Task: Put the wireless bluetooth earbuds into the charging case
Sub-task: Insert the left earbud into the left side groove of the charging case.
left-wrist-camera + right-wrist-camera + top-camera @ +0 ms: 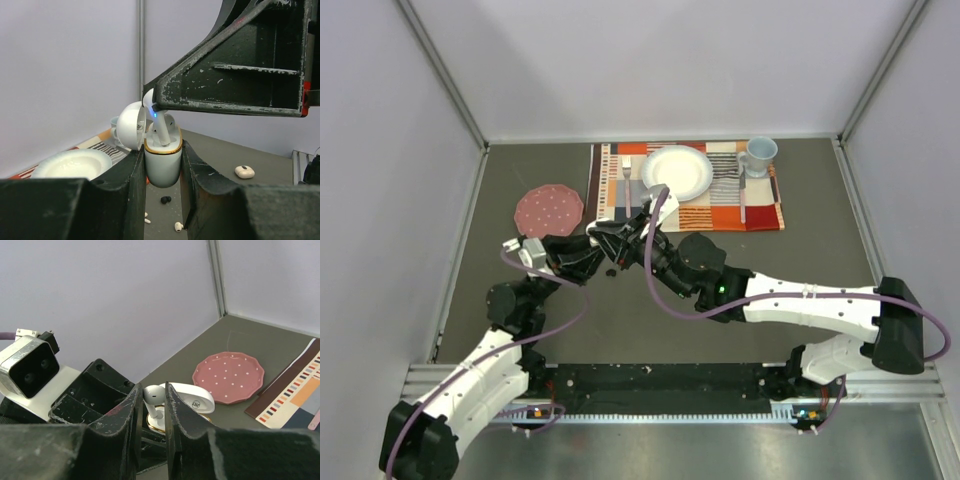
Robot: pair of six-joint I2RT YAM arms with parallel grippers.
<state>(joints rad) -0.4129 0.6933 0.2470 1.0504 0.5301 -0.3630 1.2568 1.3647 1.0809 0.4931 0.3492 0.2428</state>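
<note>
Left claw, right claw: clamped, tip-to-tip.

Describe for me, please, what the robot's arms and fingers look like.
The left arm and right arm have white links with black joints and lilac cables looping alongside. A green light glows on the right arm. The fingers are black, angular and scuffed.

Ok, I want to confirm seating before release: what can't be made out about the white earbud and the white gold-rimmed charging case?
Left wrist view: the white earbud has most of its head behind a right gripper finger. The white gold-rimmed charging case wall hides how deep the stem sits.
Right wrist view: that gripper's own fingers cover the case body.
Top view: the left gripper and right gripper hide case and bud.
</note>
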